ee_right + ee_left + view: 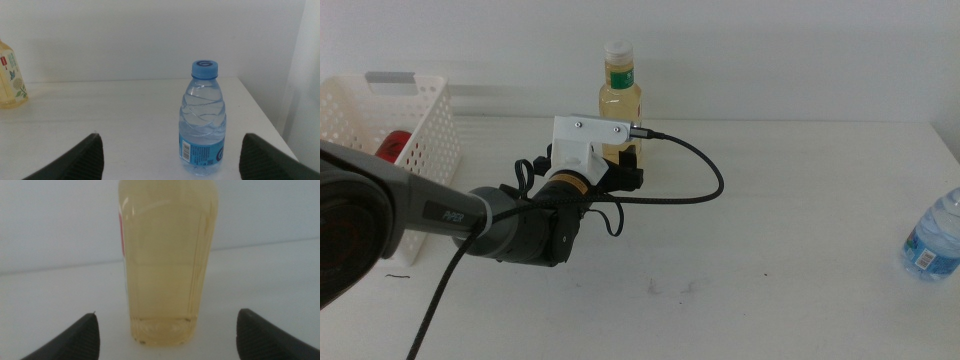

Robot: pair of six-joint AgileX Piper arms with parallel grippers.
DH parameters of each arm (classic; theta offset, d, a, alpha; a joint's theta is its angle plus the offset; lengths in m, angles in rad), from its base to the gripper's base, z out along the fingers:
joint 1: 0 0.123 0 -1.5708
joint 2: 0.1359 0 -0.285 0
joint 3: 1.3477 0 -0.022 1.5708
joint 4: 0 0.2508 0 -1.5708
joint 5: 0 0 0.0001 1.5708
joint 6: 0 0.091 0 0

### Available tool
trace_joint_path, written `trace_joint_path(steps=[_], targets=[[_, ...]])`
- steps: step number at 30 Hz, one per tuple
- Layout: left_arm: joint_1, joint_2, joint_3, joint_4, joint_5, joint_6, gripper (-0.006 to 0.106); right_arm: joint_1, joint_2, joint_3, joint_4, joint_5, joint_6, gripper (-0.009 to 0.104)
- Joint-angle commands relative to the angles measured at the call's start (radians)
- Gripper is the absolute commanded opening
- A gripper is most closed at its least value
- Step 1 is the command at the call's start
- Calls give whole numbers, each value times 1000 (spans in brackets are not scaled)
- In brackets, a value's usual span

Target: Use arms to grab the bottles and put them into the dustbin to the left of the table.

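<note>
Table (800, 200), white and broad, carries everything: one bin, two bottles standing on it, and one can. One arm shows over it in the middle view; the other is seen only through its own wrist camera. The bin (420, 130), a white perforated basket with a grey strip on its rim, sits at the far left edge, and the red can (392, 146) lies inside it. The left arm (470, 215), black with a white part near the wrist, reaches in from the left toward the yellow bottle (620, 95), which stands upright at the back of the table, clear with pale yellow liquid, a white cap and a green label. The left gripper (165, 330) is spread wide, its jaws on either side of that bottle's base and clear of it. The water bottle (202, 120), small, clear, blue-capped with a blue label, stands upright near the right edge. The right gripper (172, 155) faces it, jaws wide apart and holding nothing.
</note>
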Motion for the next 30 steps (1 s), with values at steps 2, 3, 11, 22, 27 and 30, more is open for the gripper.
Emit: trace_joint_path(steps=[2,3,11,22,27,30], targets=[[10,4,-15,-7,-14,30,94,-9,-4,3,-9,-6,-5,74],[11,4,-15,0,-14,30,94,-9,-4,3,-9,-6,-5,74],[20,32,-25,24,-38,13,94,-9,-4,3,-9,-6,-5,74],[39,149,-187,67,-45,10,94,-9,-4,3,-9,-6,-5,74],[51,180,-246,78,-45,12,94,-9,-4,3,-9,-6,-5,74],[56,200,-290,97,-31,10,94,-9,-4,3,-9,-6,-5,74]])
